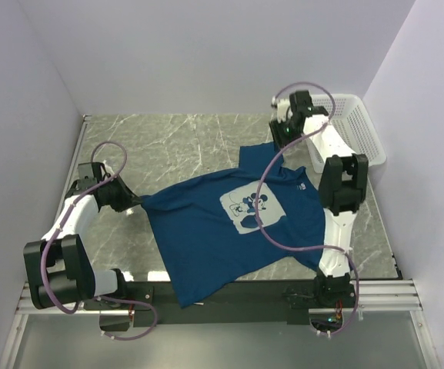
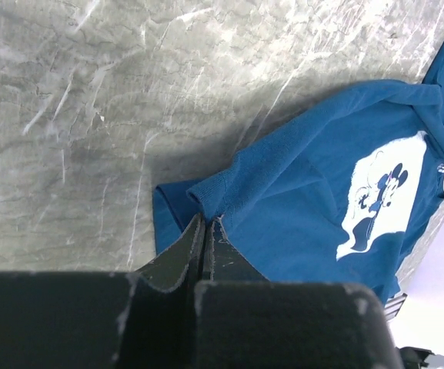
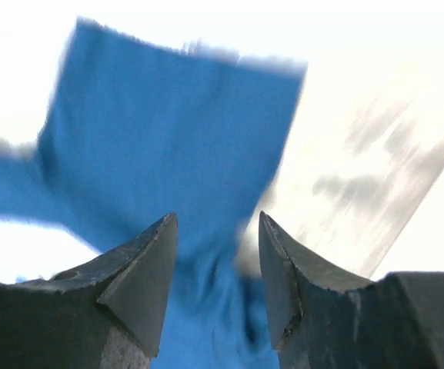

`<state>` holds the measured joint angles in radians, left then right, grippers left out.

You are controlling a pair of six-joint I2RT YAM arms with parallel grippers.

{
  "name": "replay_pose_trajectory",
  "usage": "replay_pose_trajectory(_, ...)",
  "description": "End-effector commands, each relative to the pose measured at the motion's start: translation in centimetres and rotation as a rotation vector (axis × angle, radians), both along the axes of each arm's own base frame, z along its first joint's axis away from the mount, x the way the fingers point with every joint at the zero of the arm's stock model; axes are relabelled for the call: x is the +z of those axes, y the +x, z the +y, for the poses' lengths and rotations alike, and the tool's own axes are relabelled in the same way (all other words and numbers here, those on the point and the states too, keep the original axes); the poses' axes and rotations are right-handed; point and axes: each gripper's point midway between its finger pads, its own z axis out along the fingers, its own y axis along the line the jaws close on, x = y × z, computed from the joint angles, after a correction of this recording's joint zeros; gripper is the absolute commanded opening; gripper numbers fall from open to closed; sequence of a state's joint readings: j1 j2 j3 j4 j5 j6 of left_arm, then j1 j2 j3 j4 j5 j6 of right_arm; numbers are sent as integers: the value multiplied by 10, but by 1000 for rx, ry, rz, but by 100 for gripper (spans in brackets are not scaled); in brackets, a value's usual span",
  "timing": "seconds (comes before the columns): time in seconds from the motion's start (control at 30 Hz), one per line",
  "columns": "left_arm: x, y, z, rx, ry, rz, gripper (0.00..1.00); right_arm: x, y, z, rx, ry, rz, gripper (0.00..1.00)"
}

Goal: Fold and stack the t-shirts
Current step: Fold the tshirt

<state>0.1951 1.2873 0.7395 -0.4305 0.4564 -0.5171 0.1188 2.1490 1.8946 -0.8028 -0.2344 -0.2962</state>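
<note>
From above, the blue t-shirt (image 1: 237, 223) lies spread with its print up on the marble table (image 1: 168, 142), reaching the near edge. At the left wrist, our left gripper (image 2: 206, 224) is pressed together on a pinch of its edge. The right wrist view is blurred. There our right gripper (image 3: 215, 227) stands spread over blue cloth, gripping nothing. We judge the cotton light and limp, so it is best taken at hems and seams.

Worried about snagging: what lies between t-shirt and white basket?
Top view: the right gripper and its arm, over bare marble table, separate t-shirt from basket.
</note>
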Motion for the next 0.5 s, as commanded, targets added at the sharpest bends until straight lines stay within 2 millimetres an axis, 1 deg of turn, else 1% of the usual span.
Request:
replay_pose_trajectory(0.0,8,5,-2,-16,-15,-44,1,16,60,11,-85,84,-87,54)
replay_pose_trajectory(0.03,7,5,-2,-18,-14,-42,0,14,69,11,-138,99,-83,54)
replay_pose_trajectory(0.07,7,4,-2,-17,-13,-40,1,6,84,12,-168,101,-87,53)
replay_pose_trajectory(0.13,5,2,-3,-21,-14,-39,1,0,97,9,-233,110,-96,52)
replay_pose_trajectory(0.17,6,2,-3,-23,-19,-42,1,-8,101,7,-253,111,-94,49)
replay_pose_trajectory(0.23,6,3,-3,-23,-18,-44,0,-14,105,1,-301,109,-105,48)
replay_pose_trajectory(0.3,6,3,-4,-29,-22,-46,1,-15,111,-3,-341,121,-123,48)
replay_pose_trajectory(0.33,5,3,-4,-29,-23,-41,1,-17,111,-5,-353,122,-117,47)
replay_pose_trajectory(0.37,5,4,-4,-29,-23,-42,1,-24,110,-5,-354,117,-101,48)
replay_pose_trajectory(0.4,4,3,-5,-32,-27,-41,1,-22,113,-8,-360,115,-106,47)
replay_pose_trajectory(0.43,3,3,-5,-32,-29,-39,1,-25,112,-7,-360,115,-99,47)
replay_pose_trajectory(0.47,4,3,-5,-32,-29,-39,0,-32,111,-8,-361,110,-86,47)
